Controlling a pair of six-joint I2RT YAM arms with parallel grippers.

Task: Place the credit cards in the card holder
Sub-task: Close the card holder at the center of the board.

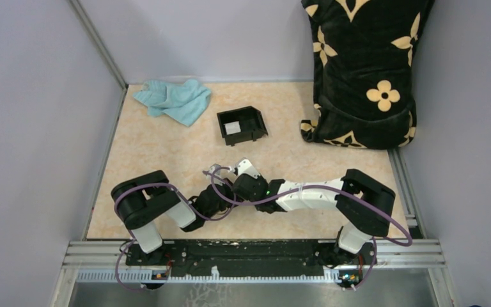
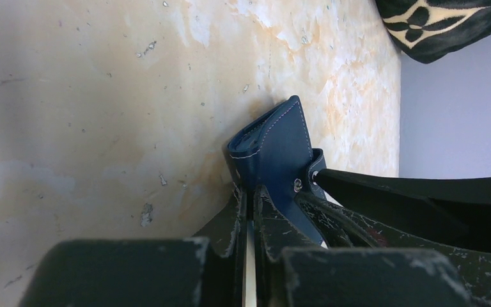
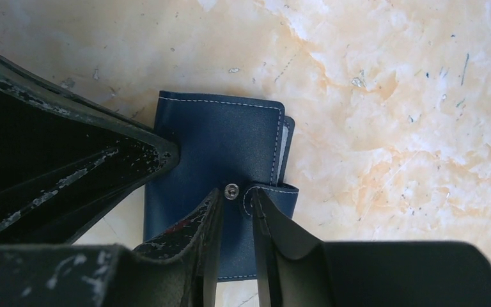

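navy card holder [image 3: 217,141] sits on the marbled desk [image 3: 390,96], mid-desk where both arms meet. right end effector [image 3: 235,206] narrow, part open at the holder's closing tab by the silver snap [image 3: 231,189]. left end effector [image 2: 249,201] nearly closed, tips at the holder's edge; thin pale strip between its fingers, can't tell if it's a card. black box [image 1: 241,125] further back, pale card [image 1: 232,128] inside.

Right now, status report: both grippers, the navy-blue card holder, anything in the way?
Left gripper shut on navy-blue folding card holder's edge. Right gripper part open at its snap tab. Pale card in black square box. Nothing blocking seen.
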